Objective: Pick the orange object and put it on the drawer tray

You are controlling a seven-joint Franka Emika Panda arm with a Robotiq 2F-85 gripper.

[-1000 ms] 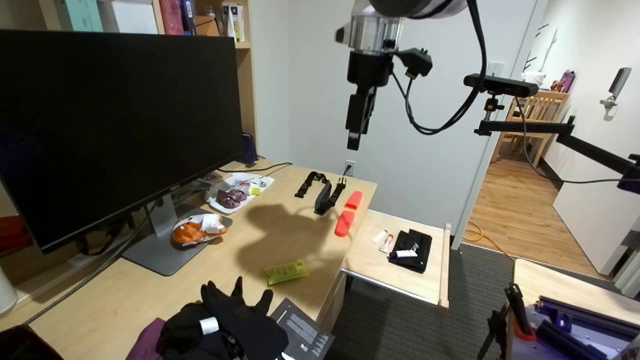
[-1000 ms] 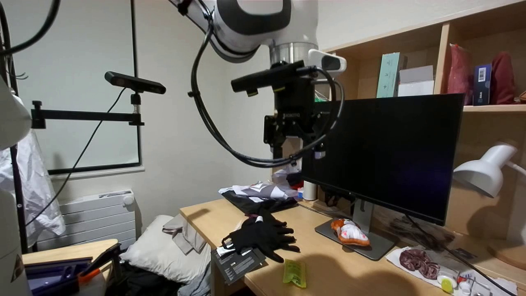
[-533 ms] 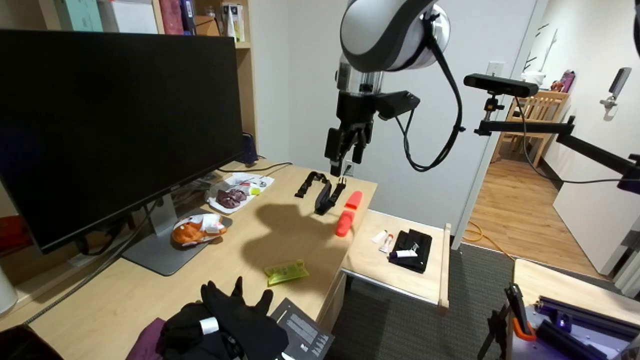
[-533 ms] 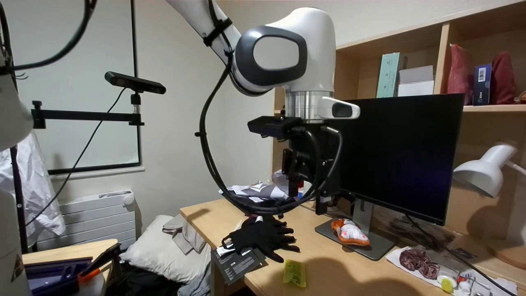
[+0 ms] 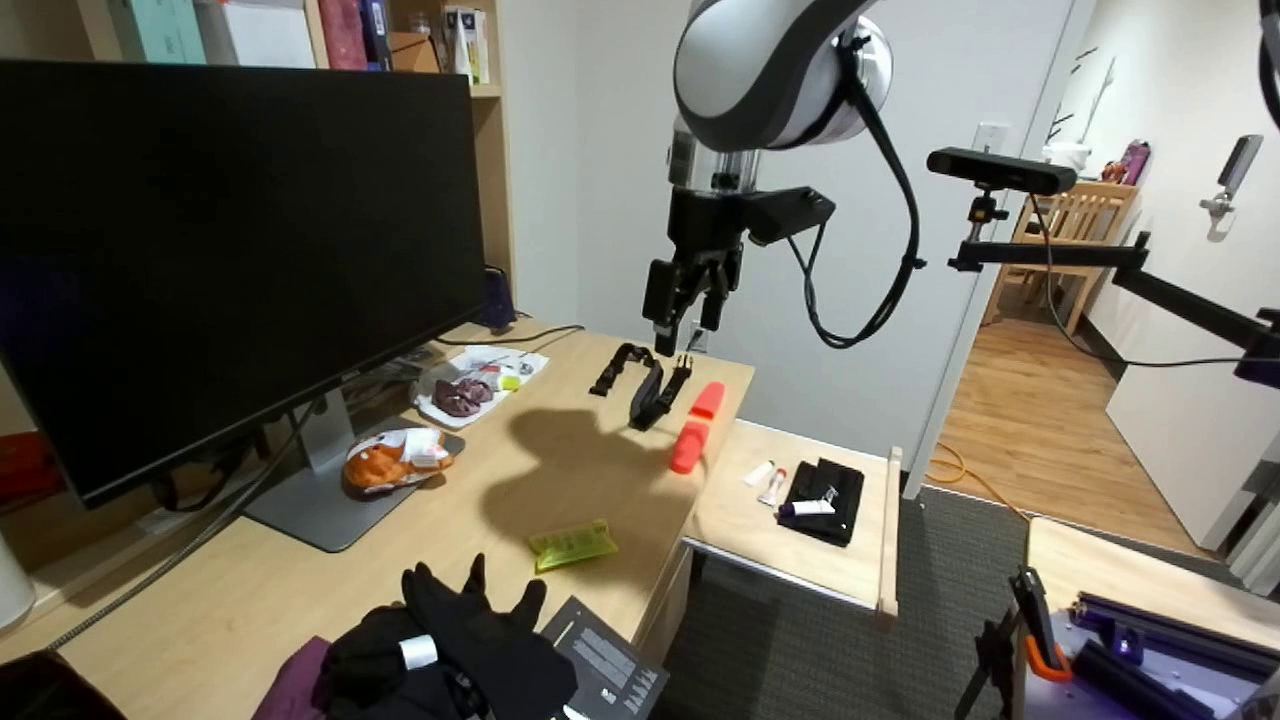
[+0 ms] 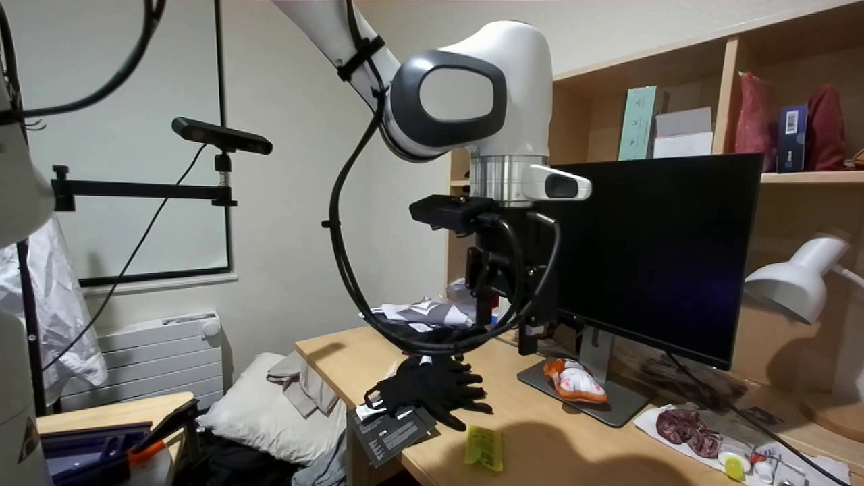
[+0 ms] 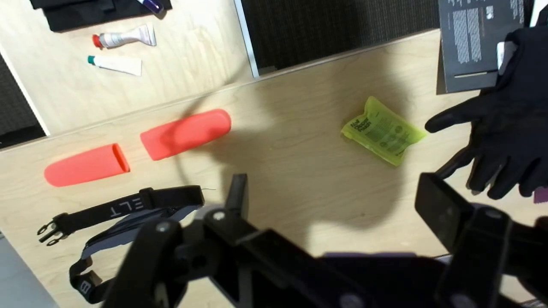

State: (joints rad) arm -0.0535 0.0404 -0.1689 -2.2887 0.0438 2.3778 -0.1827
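Jaws are standing wide apart, gripping nothing, as I'm holding the end effector point(image 7: 330, 187) above the desk point(image 7: 295, 100); two orange pieces point(image 7: 186, 133) are lying along its edge, beside the drawer tray point(image 7: 197, 64).

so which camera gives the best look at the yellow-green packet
The wrist view: the yellow-green packet shows large and whole there, from above, with nothing in front of it and its dark print visible. Both exterior views show it too, but smaller, the print too small to read.
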